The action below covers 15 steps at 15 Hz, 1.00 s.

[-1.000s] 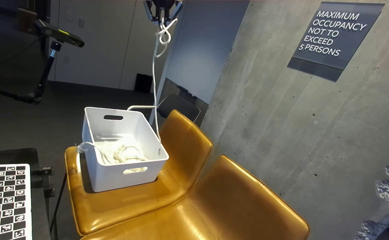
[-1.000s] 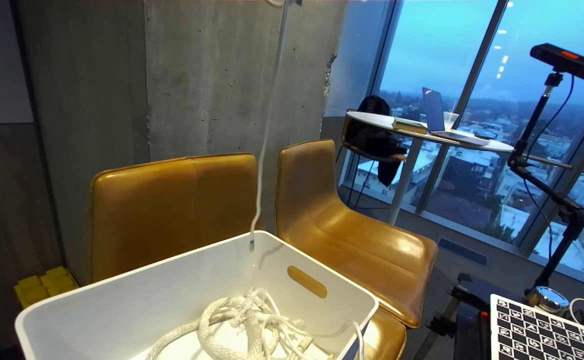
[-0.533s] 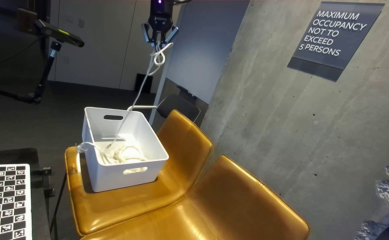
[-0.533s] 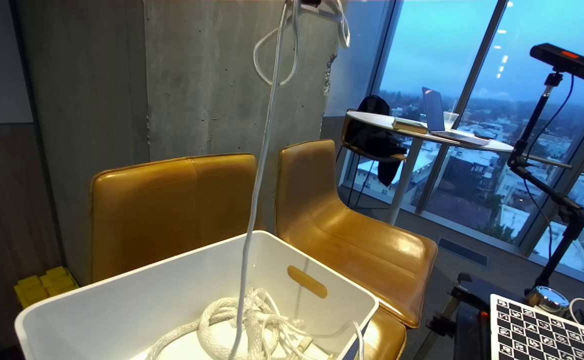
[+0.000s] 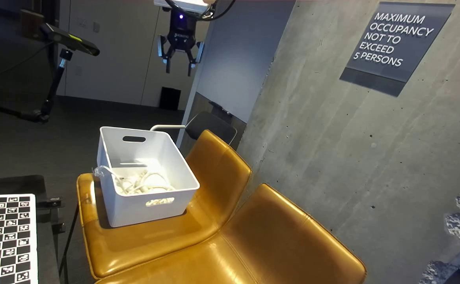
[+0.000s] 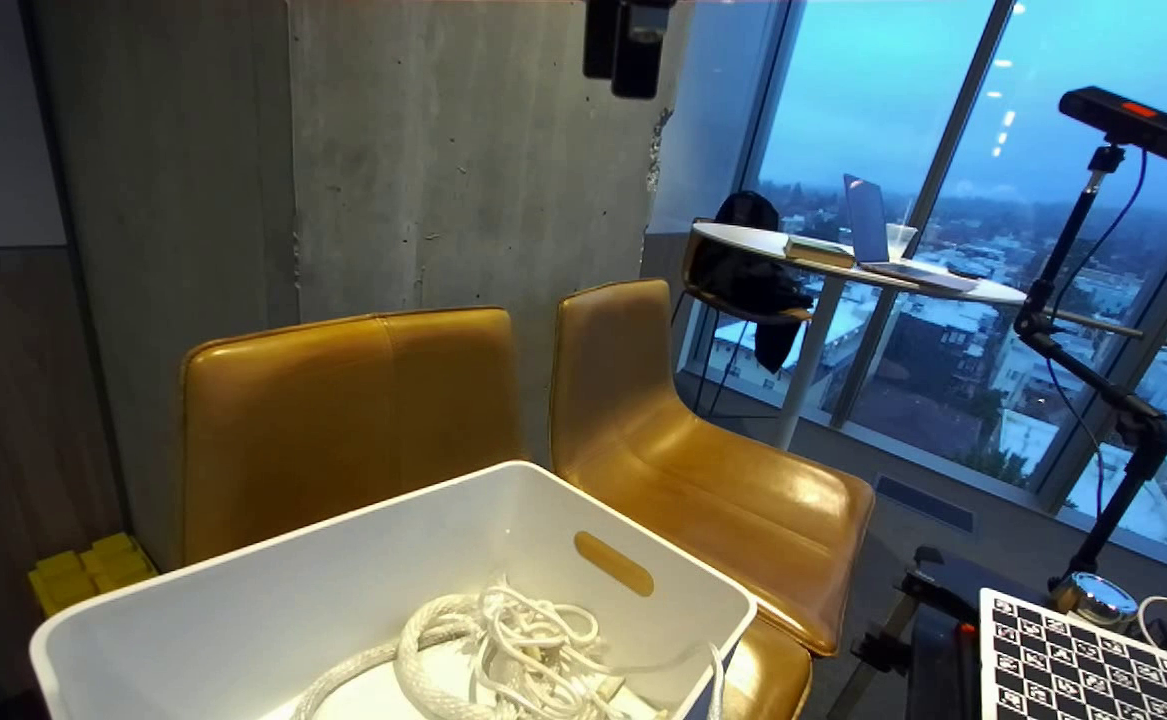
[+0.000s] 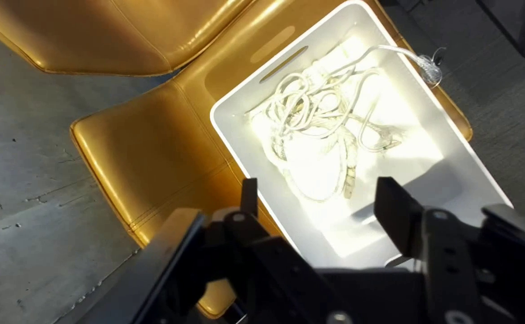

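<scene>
1. Near the top of an exterior view, left of centre, the black gripper (image 5: 179, 72) hangs with fingers spread, pinching nothing, well above the white bin (image 5: 151, 213).
2. Bottom centre in an exterior view, thin white cord (image 6: 521, 642) lies in slack loops over thicker rope (image 6: 411, 650) inside the bin, whose walls apparently contain the heap.
3. Upper right in the wrist view, one strand's tip (image 7: 429, 72) drapes outside the rim, I'd guess by its own bend.
4. Lower left in an exterior view, a tan chair (image 5: 147, 240) bears the bin, presumably as a stand.
</scene>
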Each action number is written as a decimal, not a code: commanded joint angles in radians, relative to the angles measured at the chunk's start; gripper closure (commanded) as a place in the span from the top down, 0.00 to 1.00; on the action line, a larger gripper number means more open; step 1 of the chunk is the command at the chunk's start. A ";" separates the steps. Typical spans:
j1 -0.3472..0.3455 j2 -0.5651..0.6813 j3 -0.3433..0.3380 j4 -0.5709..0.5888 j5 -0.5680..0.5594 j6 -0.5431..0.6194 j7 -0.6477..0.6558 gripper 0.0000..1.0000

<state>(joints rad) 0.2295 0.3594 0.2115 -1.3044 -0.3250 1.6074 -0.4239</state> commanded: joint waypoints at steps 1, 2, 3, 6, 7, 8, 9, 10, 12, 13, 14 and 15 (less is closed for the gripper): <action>-0.012 -0.090 0.012 -0.174 0.034 0.066 0.012 0.99; -0.015 -0.114 0.014 -0.236 0.046 0.092 0.005 1.00; -0.015 -0.133 0.015 -0.286 0.055 0.109 -0.001 1.00; -0.019 -0.190 0.015 -0.453 0.085 0.153 -0.042 1.00; -0.021 -0.206 0.014 -0.510 0.091 0.172 -0.052 1.00; -0.023 -0.220 0.013 -0.568 0.092 0.193 -0.061 1.00; -0.023 -0.232 0.013 -0.616 0.092 0.209 -0.071 1.00; -0.023 -0.238 0.013 -0.661 0.087 0.231 -0.087 1.00; -0.024 -0.238 0.012 -0.731 0.067 0.273 -0.131 1.00; -0.025 -0.226 0.012 -0.757 0.054 0.294 -0.155 1.00; -0.025 -0.216 0.011 -0.783 0.040 0.318 -0.173 1.00; -0.026 -0.203 0.011 -0.806 0.023 0.344 -0.197 1.00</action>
<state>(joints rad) 0.2168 0.1638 0.2162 -2.0240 -0.2641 1.8749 -0.5497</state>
